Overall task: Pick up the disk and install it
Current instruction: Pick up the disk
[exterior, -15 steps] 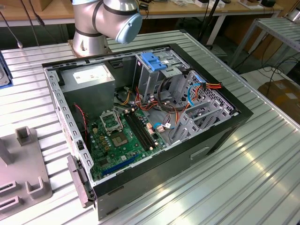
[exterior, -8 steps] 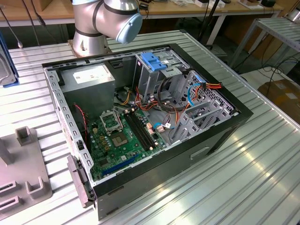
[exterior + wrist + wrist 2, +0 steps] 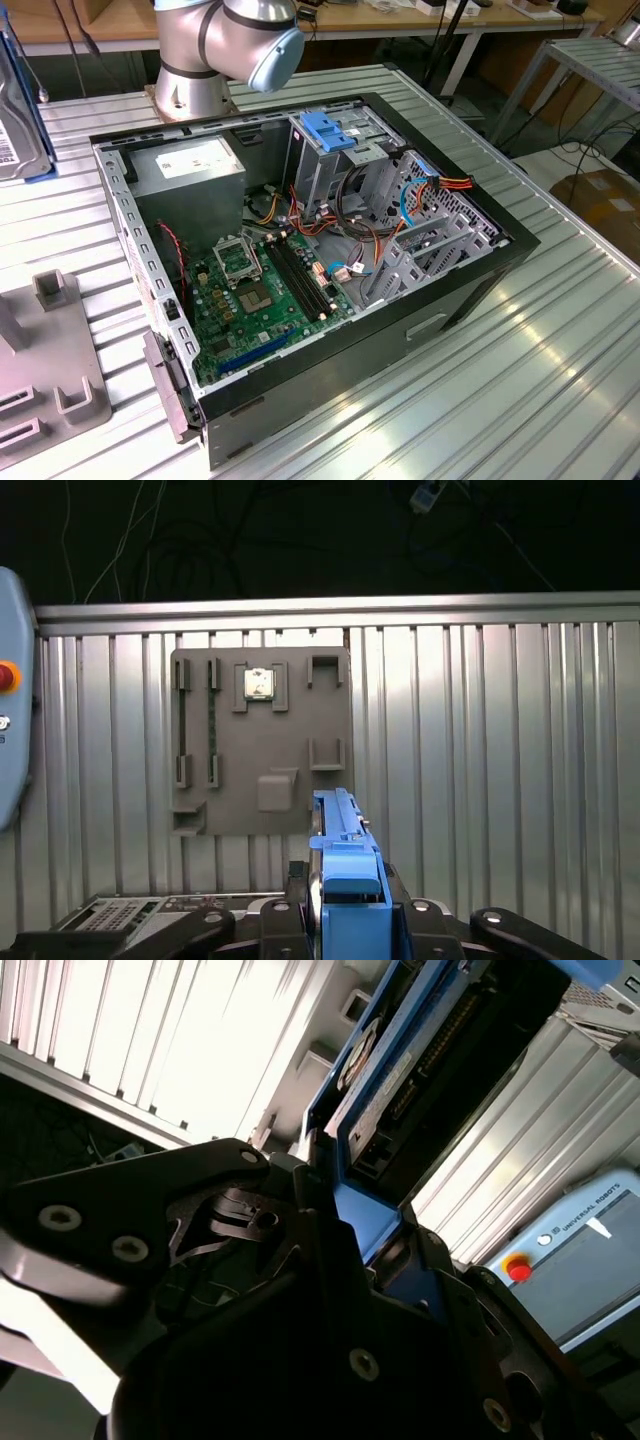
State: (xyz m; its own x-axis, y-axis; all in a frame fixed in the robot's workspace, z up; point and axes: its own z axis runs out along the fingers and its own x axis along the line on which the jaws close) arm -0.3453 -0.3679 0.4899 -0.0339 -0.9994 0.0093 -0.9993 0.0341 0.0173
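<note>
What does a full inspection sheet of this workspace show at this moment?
Surface: ribbed metal table, bare around the case.
Job's things: the disk is held above the table, blue rail facing the first wrist view; it sits at the exterior view's left edge, outside the open computer case. The drive cage carries a blue latch.
Clutter: grey fixture plate on the table; teach pendant with a red stop button.
Grippers: gripper, fingers shut on the disk's blue rail.
Cables: orange, red and blue wires inside the case.
Surroundings: workbench behind; cardboard box on the floor.
</note>
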